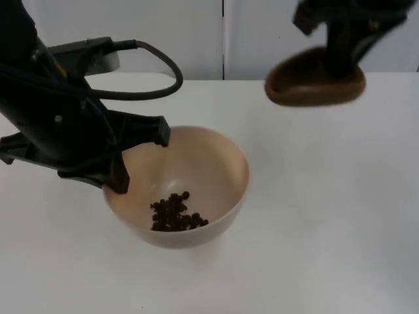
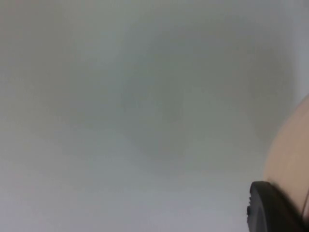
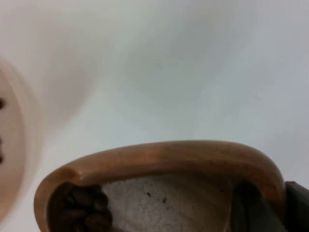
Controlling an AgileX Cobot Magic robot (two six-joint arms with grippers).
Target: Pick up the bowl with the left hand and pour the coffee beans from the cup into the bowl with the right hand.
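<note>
Left gripper [image 1: 141,160] pinches the bowl [image 1: 196,171] by its near-left rim, held over the table [image 1: 327,229], mouth up, beans [image 1: 175,212] pooled inside. Looks light and rigid, so a rim grip seems fine. From the left wrist, the bowl's pale wall [image 2: 288,159] sits against a fingertip. From the right wrist, the right gripper [image 1: 344,49] clamps the cup [image 3: 164,159], tipped toward the bowl, some beans left.

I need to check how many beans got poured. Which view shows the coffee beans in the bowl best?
The top view: the coffee beans lie heaped on the beige bowl's floor. The right wrist view catches a few dark specks at the bowl's edge; the left wrist view shows bowl wall, no beans.
</note>
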